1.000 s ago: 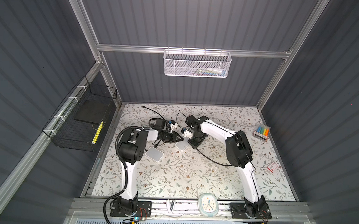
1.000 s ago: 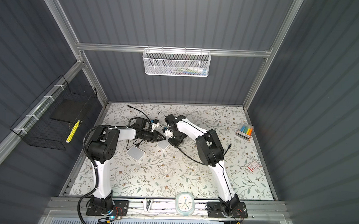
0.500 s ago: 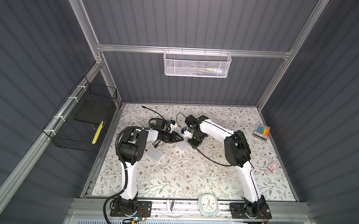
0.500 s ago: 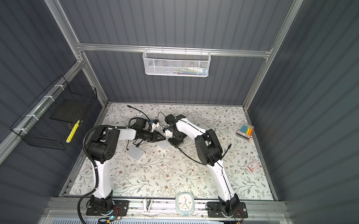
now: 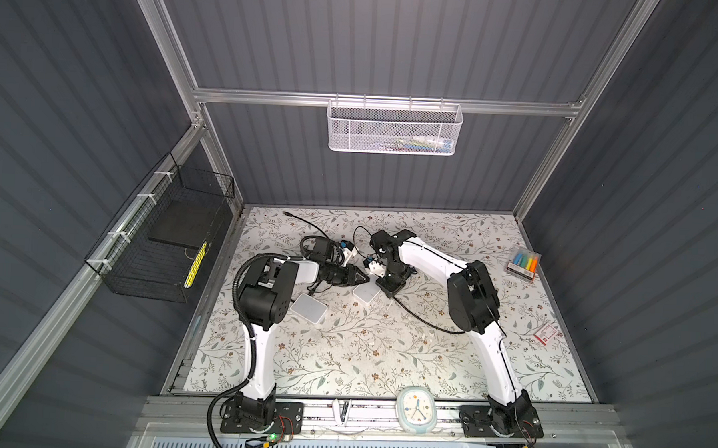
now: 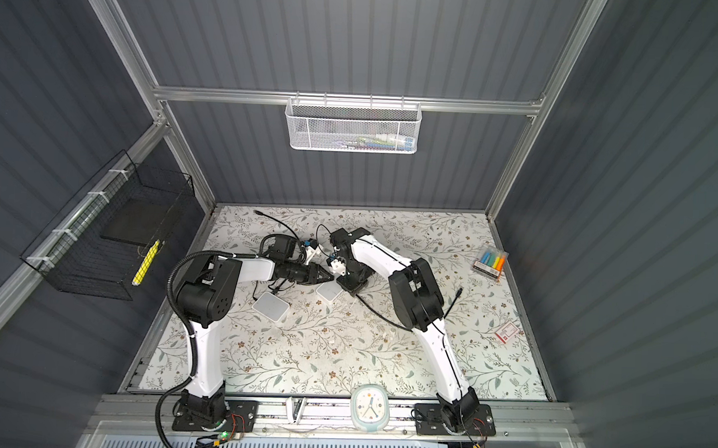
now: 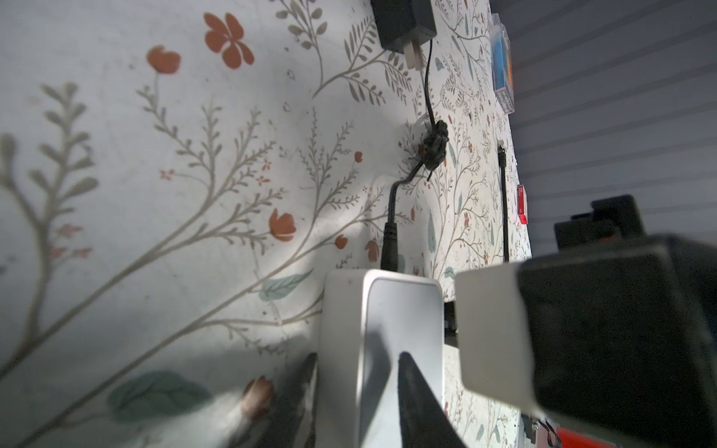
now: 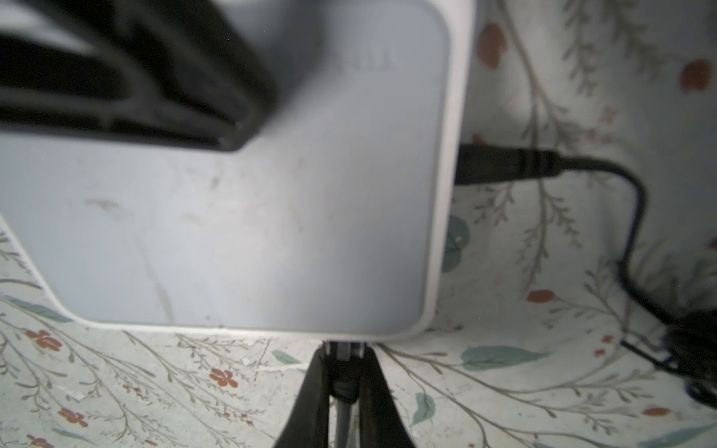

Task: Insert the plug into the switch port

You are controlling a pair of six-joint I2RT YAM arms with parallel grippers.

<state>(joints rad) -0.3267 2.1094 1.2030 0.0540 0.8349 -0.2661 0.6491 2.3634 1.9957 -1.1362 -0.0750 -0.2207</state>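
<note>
Clock (image 5: 416, 410) is set by the table's (image 5: 384, 359) near edge. A second white box (image 5: 310, 309) is laid left of centre. Just beyond it, the switch (image 5: 366, 294) is laid flat and clamped at one corner by the left gripper (image 7: 357, 358). The plug (image 8: 343, 382) is pinched in the closed right gripper (image 8: 344, 353), tip against the switch's edge; seating cannot be told. A power lead (image 8: 504, 166) is plugged into the adjoining side.
</note>
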